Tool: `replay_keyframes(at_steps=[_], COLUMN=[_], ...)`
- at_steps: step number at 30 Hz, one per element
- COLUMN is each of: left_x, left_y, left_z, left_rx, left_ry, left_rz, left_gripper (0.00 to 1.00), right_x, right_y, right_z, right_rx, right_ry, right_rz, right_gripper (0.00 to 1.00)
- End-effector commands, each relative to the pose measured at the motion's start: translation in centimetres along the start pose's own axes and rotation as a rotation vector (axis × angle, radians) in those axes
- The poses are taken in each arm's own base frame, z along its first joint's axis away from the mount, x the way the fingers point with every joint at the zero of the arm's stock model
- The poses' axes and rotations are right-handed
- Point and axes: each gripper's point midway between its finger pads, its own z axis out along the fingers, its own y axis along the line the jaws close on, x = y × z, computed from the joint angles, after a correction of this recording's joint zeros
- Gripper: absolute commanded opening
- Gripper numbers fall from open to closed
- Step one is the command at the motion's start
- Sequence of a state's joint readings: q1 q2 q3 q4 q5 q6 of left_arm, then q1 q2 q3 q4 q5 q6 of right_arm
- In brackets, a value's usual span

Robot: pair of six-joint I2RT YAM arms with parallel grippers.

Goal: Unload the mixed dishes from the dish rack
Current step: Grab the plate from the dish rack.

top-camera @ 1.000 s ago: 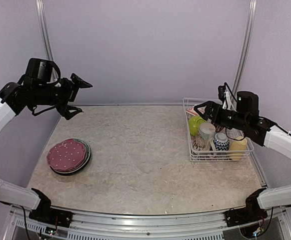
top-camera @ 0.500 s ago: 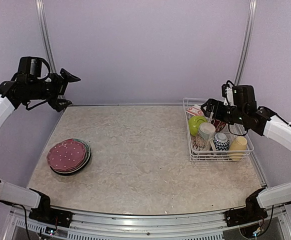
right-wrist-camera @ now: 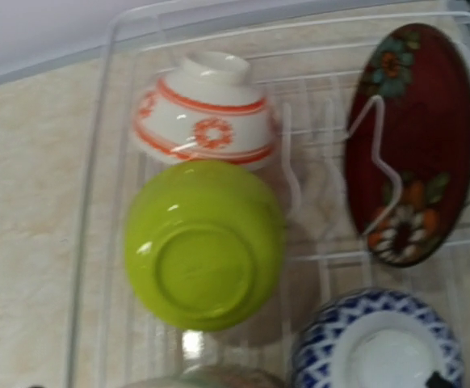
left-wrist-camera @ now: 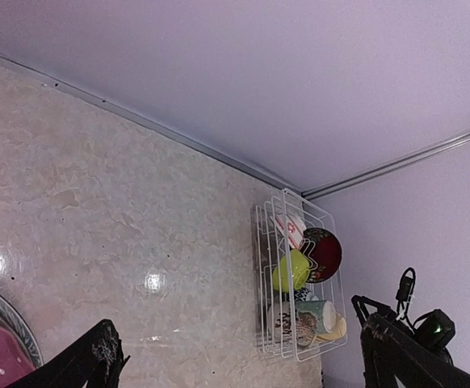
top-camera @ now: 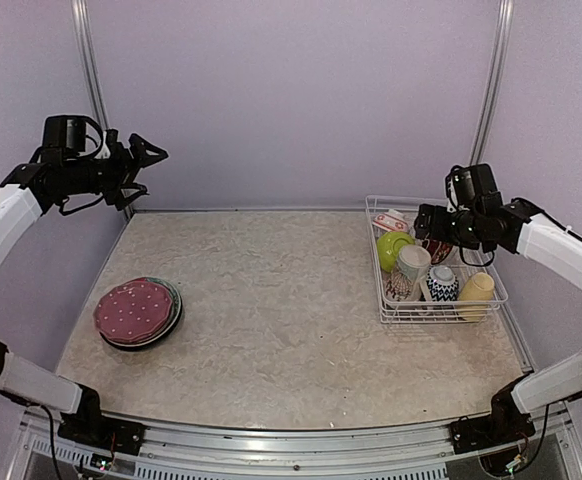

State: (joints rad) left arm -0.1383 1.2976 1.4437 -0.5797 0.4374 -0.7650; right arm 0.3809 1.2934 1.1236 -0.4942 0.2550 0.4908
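Note:
The white wire dish rack stands at the table's right side. It holds a lime-green bowl, a white bowl with red bands, a dark red floral plate, a beige patterned mug, a blue patterned bowl and a pale-yellow mug. My right gripper hovers open over the rack's back half, looking down on the lime-green bowl and the red plate. High at the back left, my left gripper is open and empty, far from the rack.
A stack of plates with a red dotted one on top lies on the table's left side. The back wall runs just behind the rack, and the side wall lies close to its right.
The right gripper drew back to the right and now sits over the rack's rear part. The left arm pulled back towards the left wall and stayed raised.

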Motion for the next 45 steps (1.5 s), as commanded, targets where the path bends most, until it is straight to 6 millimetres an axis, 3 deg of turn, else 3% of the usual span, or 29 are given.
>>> replay_keyframes(at_steps=[1,8,11,15,20,26,36,45], left_x=[-1.7,-1.9,-1.4,-0.8,-0.2,0.3,0.6,1.4], left_y=[-4.1,-7.7,-6.5,-4.1,-2.7,-2.5,-2.8,-3.7], left_z=[0.1,1.5,3.0,3.7,3.9,4.5,4.3,4.1], left_rx=[0.122,0.206,0.199,0.196,0.181,0.187,0.206,0.221], left_ry=[-0.036,-0.033,-0.003,0.020,0.032,0.063,0.073,0.076], left_rz=[0.141,0.285,0.325,0.313,0.349,0.346,0.320,0.341], left_gripper=[0.99,0.99,0.99,0.99,0.99,0.99,0.99,0.99], right_x=[-2.3,-5.0,-5.0,-4.8,-5.7,-5.1,-4.1,-3.0], right_y=[-2.5,-7.0,-9.3,-11.1,-11.3,-12.0,-13.8,-14.3], right_z=[0.3,2.3,5.0,8.0,11.5,15.2,16.5,17.7], right_rx=[0.101,0.121,0.127,0.167,0.152,0.183,0.270,0.306], right_ry=[0.001,-0.004,0.049,0.079,0.075,0.098,0.078,0.086], right_rz=[-0.013,0.021,0.017,-0.002,0.007,0.015,-0.003,0.014], right_gripper=[1.00,1.00,0.95,0.86,0.66,0.48,0.22,0.15])
